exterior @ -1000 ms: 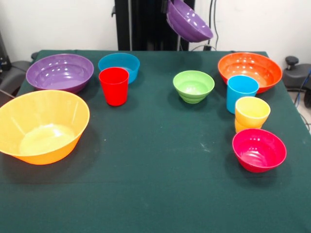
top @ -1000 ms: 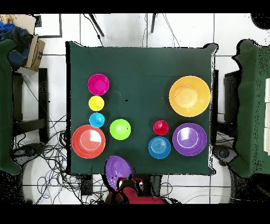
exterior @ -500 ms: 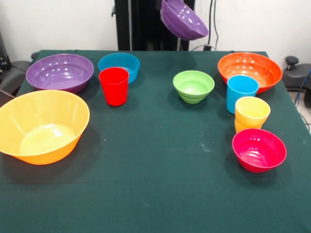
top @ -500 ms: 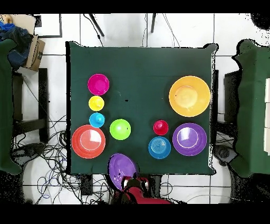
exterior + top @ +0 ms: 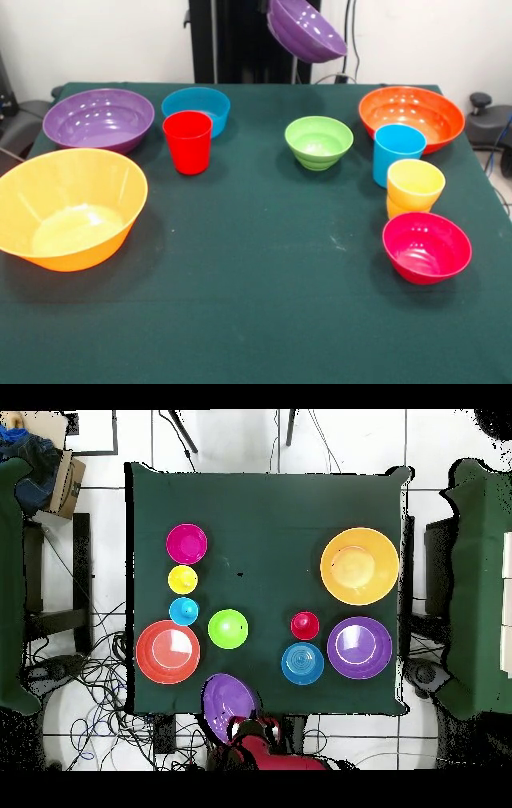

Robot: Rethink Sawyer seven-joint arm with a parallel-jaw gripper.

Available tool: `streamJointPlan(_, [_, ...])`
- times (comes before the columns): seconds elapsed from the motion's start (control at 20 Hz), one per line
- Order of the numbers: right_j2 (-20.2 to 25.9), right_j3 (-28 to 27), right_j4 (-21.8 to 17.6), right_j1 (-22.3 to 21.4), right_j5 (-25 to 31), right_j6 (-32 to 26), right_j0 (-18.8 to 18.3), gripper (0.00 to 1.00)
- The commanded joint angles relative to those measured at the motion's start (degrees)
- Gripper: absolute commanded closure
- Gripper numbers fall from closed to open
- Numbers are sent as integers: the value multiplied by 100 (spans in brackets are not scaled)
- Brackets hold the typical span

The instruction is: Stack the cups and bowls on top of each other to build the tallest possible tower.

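Observation:
A purple bowl (image 5: pixel 308 30) hangs tilted in the air beyond the table's far edge, with my gripper (image 5: pixel 270 8) shut on its rim; from above the bowl (image 5: pixel 228 702) overlaps the table's edge by the gripper (image 5: pixel 244 728). On the green cloth stand a second purple bowl (image 5: pixel 98 118), a blue bowl (image 5: pixel 196 106), a red cup (image 5: pixel 187 142), a yellow-orange bowl (image 5: pixel 70 206), a green bowl (image 5: pixel 318 142) and an orange bowl (image 5: pixel 411 116). A light blue cup (image 5: pixel 398 152), a yellow cup (image 5: pixel 414 188) and a magenta bowl (image 5: pixel 426 246) line the right side.
The table (image 5: pixel 270 514) is flanked by other green-covered tables and loose cables on the floor. A black post (image 5: pixel 232 40) rises behind the far edge.
The held purple bowl has risen slightly and swung a little sideways at the far edge. Nothing on the table has moved.

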Motion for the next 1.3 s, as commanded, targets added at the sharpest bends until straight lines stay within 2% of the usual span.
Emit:
streamJointPlan(0.05, [618,-57,-75,-22,719,252,82,100])
streamJointPlan(0.8, [706,-229,-26,110,770,300,64,100])
streamJointPlan(1.3, [752,-424,86,190,872,349,180,100])
